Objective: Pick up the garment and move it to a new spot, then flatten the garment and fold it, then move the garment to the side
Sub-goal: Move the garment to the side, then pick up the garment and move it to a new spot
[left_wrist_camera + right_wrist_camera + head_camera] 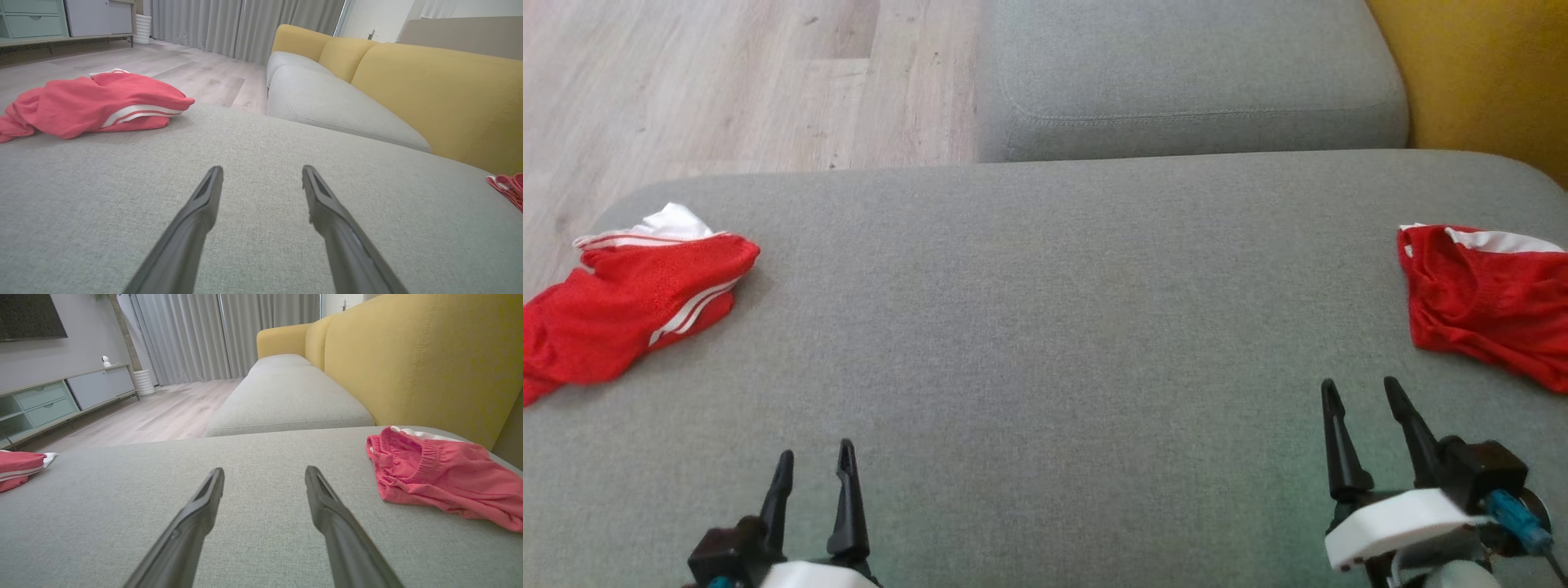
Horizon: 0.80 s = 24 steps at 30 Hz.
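light: soft, even daylight | shadows: faint | wrist edges: warped

Left tool (817, 449) and right tool (1360, 381) (fingers spread, empty) sit between left garment (629, 306) and right garment (1486, 314).

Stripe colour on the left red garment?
White, on the red mesh garment; clearest in head view.

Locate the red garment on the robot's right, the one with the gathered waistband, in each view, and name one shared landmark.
Head view: red garment at the right edge, mid-height, beyond the right pincer.
Left wrist view: a sliver at the far right edge, below mid-height.
Right wrist view: garment right of centre, crumpled on the grey cushion.
Shared landmark: the yellow backrest.
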Available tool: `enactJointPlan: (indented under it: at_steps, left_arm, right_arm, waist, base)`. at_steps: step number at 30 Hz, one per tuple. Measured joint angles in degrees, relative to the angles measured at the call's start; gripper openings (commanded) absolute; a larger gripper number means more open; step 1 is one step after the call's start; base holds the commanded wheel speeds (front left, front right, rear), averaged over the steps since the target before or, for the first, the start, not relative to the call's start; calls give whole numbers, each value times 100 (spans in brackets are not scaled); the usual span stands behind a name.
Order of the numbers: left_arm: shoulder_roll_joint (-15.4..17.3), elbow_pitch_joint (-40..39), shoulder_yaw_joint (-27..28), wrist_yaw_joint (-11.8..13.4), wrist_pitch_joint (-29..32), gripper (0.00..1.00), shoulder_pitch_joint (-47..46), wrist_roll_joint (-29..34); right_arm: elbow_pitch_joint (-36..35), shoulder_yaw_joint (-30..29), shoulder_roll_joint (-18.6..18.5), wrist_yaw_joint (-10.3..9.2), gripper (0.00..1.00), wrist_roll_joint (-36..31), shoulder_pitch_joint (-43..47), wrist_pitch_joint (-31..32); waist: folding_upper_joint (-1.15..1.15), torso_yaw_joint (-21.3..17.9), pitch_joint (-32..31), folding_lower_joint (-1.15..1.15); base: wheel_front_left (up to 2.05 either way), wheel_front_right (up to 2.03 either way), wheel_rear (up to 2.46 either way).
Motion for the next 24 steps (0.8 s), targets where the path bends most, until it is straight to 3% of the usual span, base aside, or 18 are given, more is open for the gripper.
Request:
enactJointPlan:
  at_steps: [15, 24]
  left_arm:
    - [-7, 125, -138, -53, 80, 100, 16, -49]
    - [41, 44, -193, -87, 83, 100, -89, -25]
  right_arm:
    - [-258, 103, 4, 0, 100, -63, 103, 129]
    - [-296, 96, 9, 0, 100, 12, 220, 123]
  waist:
    - [0, 87, -12, 1]
    - [0, 891, -12, 0]
  base:
    - [0, 0, 0]
    - [0, 0, 0]
